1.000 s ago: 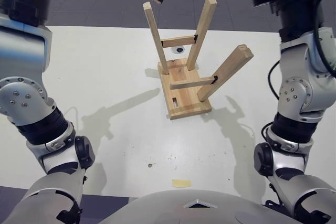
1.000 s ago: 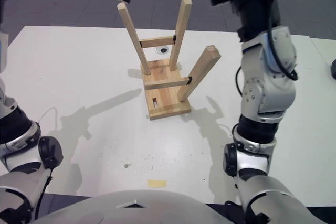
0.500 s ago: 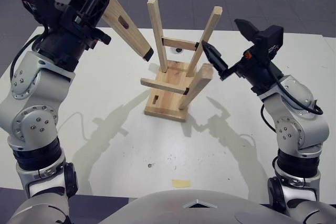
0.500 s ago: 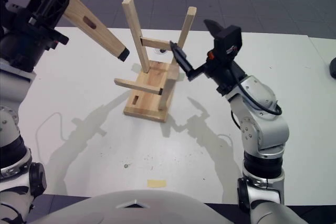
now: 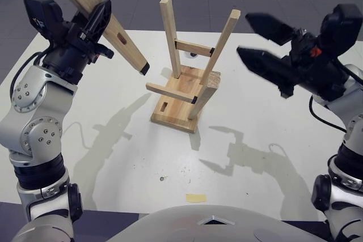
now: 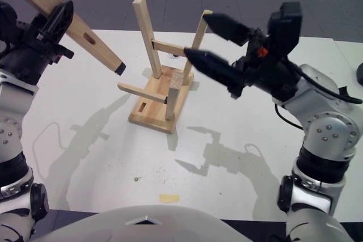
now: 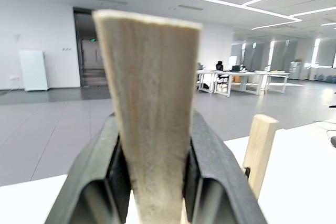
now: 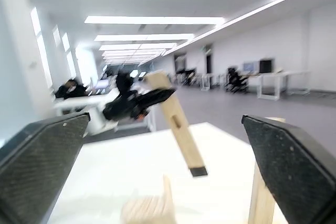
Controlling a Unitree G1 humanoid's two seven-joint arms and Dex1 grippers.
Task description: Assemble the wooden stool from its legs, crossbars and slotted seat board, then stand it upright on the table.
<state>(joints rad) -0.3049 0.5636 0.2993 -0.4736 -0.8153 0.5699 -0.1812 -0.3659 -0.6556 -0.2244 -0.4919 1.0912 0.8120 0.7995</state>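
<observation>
The right fingers [image 5: 264, 63] are now hanging spread and empty over the right side of the worktop [image 5: 113, 157], having drawn back from the third leg [image 5: 203, 97], which they were touching half a second ago. That leg is now leaning less, and the board [image 5: 176, 114] is lying slightly turned from where it was.

The left fingers [image 7: 97, 171] are pinching the fourth leg [image 5: 126, 46] near its upper end. It is slanting down over the far left part of the worktop, its dark-tipped lower end pointing toward the stool and hanging well clear of it.

The board is lying seat-down in the middle of the worktop, nearer the far edge. Two legs [image 5: 170, 38] are rising from its far side, joined by a crossbar [image 5: 194, 48]. The third leg is standing at its near right corner, carrying a second crossbar [image 5: 170, 93] whose free end is reaching left over the empty slot [image 5: 163, 106].

Judging by this, the assembly is looking roughly three-quarters done. The fourth leg is still waiting to go into that slot and onto the free crossbar end, and the stool is still waiting to be turned upright.
</observation>
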